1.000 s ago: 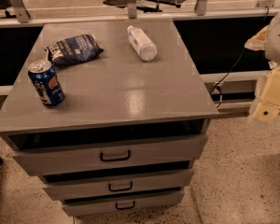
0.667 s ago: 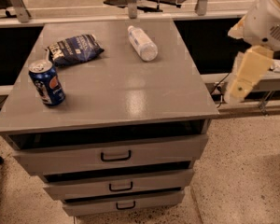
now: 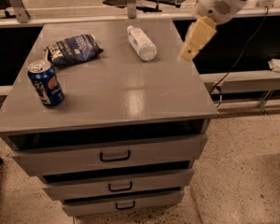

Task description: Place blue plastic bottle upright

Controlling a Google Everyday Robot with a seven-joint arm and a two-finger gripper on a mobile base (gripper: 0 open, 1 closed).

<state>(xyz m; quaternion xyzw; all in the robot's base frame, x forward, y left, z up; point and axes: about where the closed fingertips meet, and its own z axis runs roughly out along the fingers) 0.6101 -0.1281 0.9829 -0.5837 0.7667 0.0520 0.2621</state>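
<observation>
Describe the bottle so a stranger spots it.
On the grey drawer cabinet, toward the back, the bottle lies on its side, left of the tool. Unlike the upright soda can and dark snack bag, it is clear with a white cap.

1. End effector (image 3: 187, 53): one second ago off the right edge of the desk (image 3: 130, 90), beside it; now further back and left, over the desk's right rear edge.
2. Gap to blue plastic bottle (image 3: 141, 43): narrowed; end effector now near the bottle's right, not touching.
3. White arm housing (image 3: 221, 1): now at the upper frame edge.

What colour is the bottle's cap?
White cap, camera view; gripper hovers right of the blue plastic bottle.
</observation>
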